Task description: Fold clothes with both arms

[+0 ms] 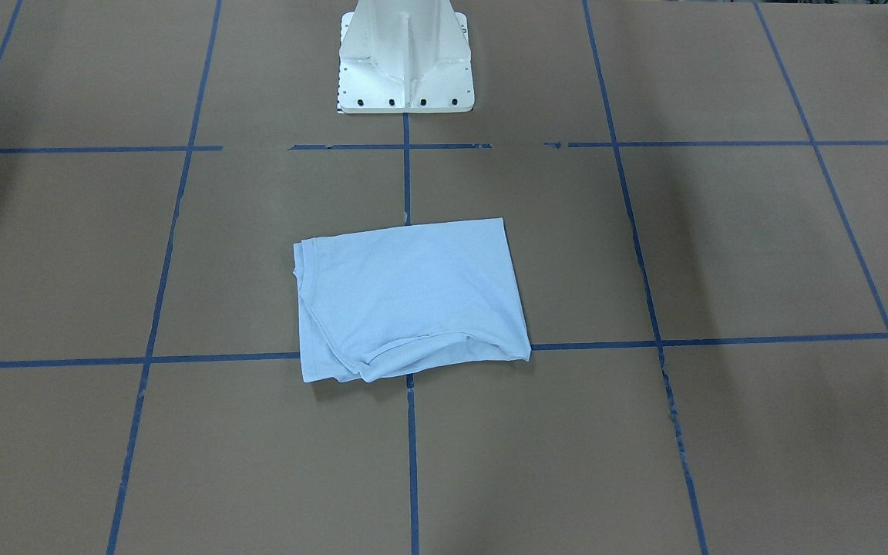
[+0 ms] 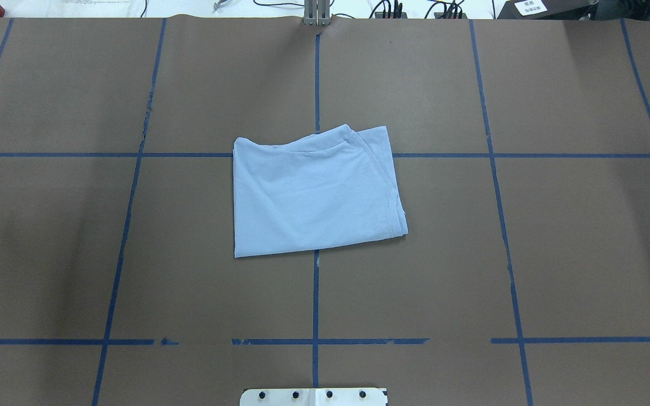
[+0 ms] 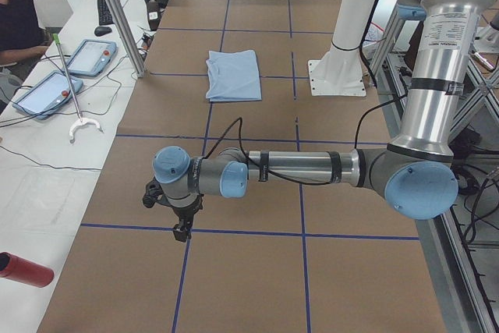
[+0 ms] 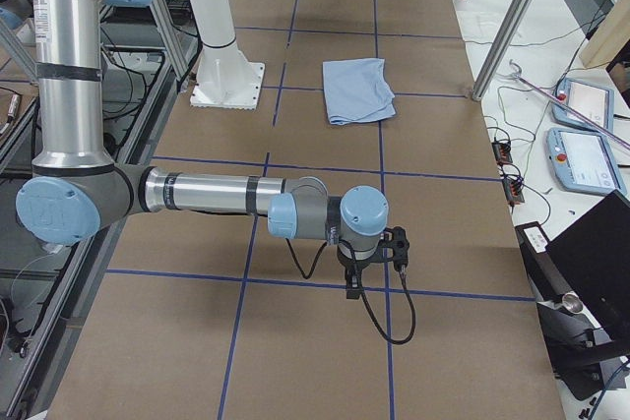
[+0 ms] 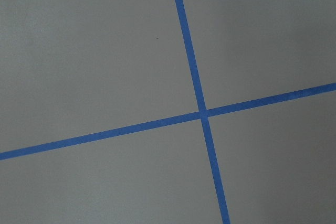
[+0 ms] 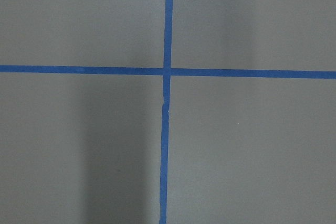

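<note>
Left gripper (image 3: 181, 232) of mine hangs over a blue tape crossing (image 5: 202, 113) at my left end of the table (image 2: 48, 225), well apart from the T-shirt (image 2: 313, 194); my right gripper (image 4: 351, 287) hangs likewise at the right end; whether either is open, I cannot tell; the T-shirt lies folded flat mid-table, near the white pedestal (image 1: 407, 62).

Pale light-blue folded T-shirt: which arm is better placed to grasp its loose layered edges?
Right, marginally: the black left gripper and right gripper hang similarly far off, but the T-shirt's loose edges face the robot's right.
</note>
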Motion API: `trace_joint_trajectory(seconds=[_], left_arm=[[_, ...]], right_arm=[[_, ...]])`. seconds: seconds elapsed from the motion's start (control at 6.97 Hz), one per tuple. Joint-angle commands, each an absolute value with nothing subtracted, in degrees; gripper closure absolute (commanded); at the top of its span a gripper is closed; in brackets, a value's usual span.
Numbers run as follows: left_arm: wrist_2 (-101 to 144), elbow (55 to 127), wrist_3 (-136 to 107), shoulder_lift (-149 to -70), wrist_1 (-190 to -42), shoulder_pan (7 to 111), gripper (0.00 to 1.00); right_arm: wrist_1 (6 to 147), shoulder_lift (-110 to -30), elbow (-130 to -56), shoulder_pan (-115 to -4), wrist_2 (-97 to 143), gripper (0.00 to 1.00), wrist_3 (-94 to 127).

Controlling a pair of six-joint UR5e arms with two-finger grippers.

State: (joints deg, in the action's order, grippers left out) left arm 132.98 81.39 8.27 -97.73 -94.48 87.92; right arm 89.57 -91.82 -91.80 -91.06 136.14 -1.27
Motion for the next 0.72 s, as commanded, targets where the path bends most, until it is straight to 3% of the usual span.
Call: trace_joint_trajectory(seconds=[0.0, 0.57], left_arm=[[133.0, 81.3, 8.2, -97.7, -94.5, 87.9, 0.00], [133.0, 81.2, 8.3, -97.7, -94.5, 87.9, 0.00]], right_arm=[[89.6, -91.7, -92.0, -91.1, 136.1, 0.00, -1.2], [89.2, -91.5, -92.0, -91.1, 136.2, 0.00, -1.2]])
